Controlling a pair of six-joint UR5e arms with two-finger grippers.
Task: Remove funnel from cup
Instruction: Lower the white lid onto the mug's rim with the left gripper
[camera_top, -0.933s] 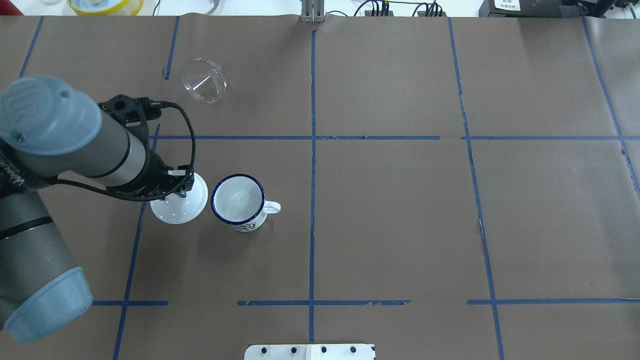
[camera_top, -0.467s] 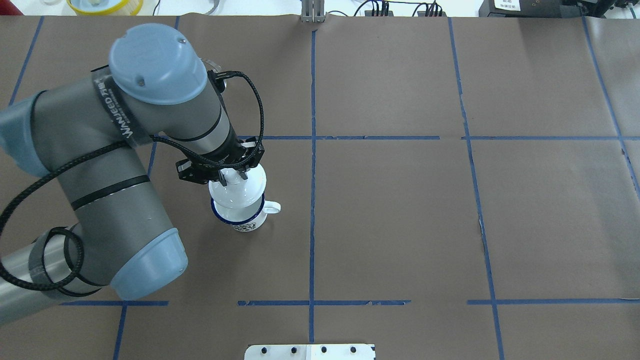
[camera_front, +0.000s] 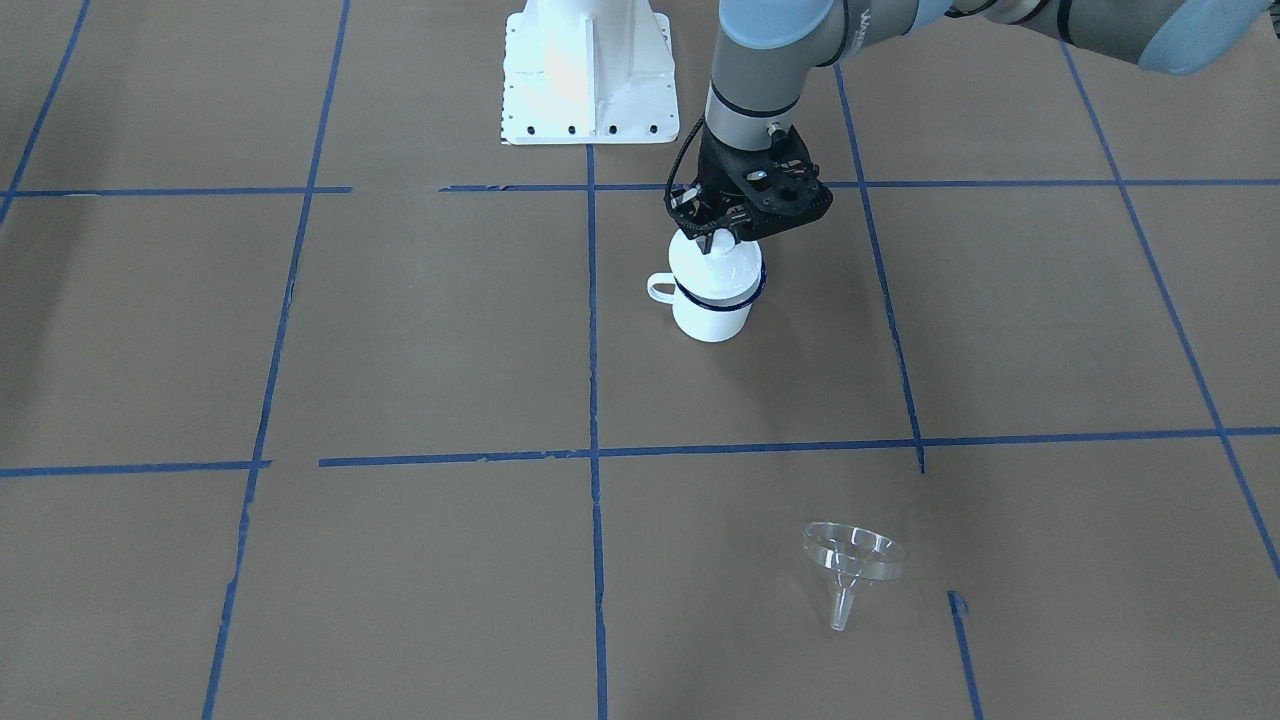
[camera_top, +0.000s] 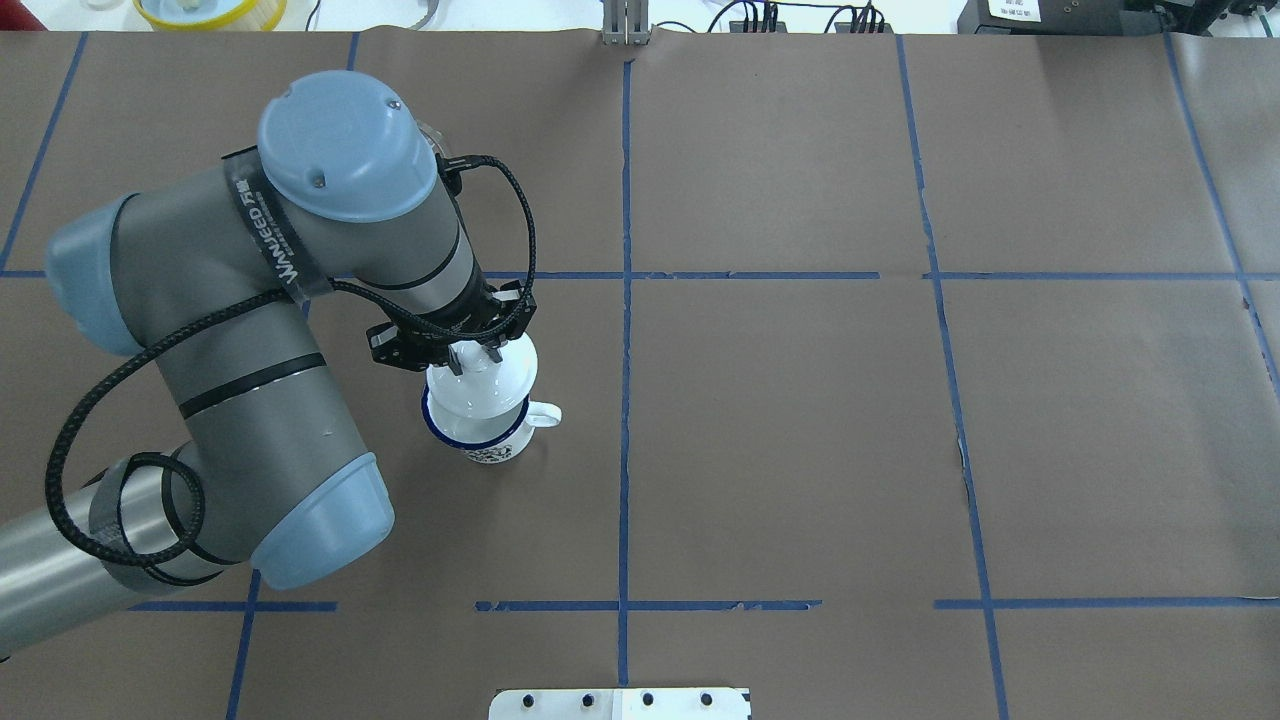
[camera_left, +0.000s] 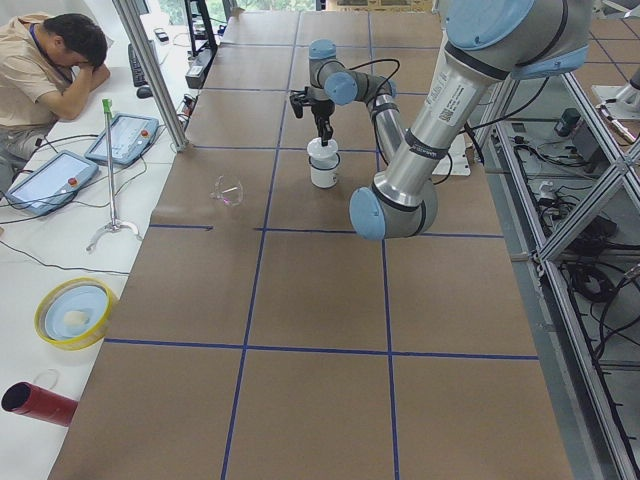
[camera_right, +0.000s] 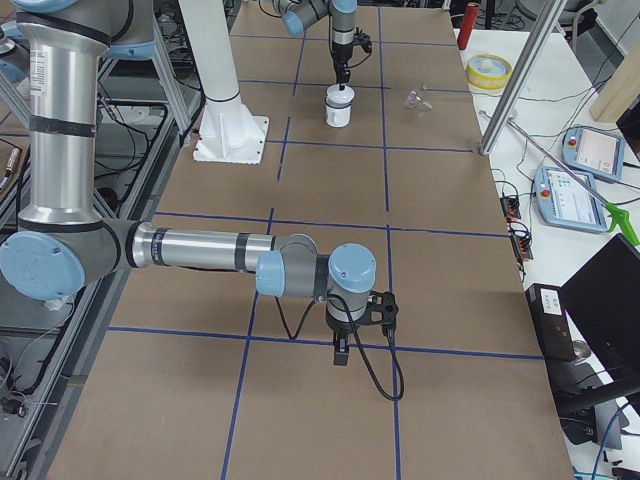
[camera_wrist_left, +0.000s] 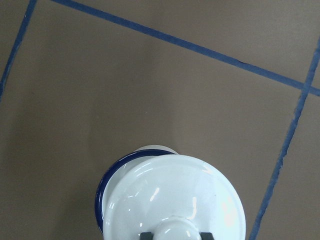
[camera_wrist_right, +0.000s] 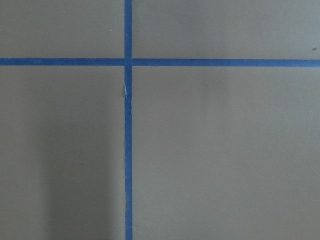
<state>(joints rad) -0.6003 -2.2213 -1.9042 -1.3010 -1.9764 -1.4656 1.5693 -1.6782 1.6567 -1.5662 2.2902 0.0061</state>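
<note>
- The left gripper (camera_front: 718, 238) pinches the knob (camera_wrist_left: 176, 231) of the white domed lid (camera_front: 725, 264) atop the cup (camera_front: 710, 315).
- The funnel (camera_front: 852, 560) lies on the table (camera_front: 400, 330), well apart from the cup.
- The right gripper (camera_right: 342, 352) is empty; whether it is open or closed cannot be told.

I see one cup (camera_front: 712, 318), one lid (camera_front: 737, 268), one clear funnel (camera_front: 852, 552), two robot arms (camera_top: 250, 330) and one man (camera_left: 45, 60).
</note>
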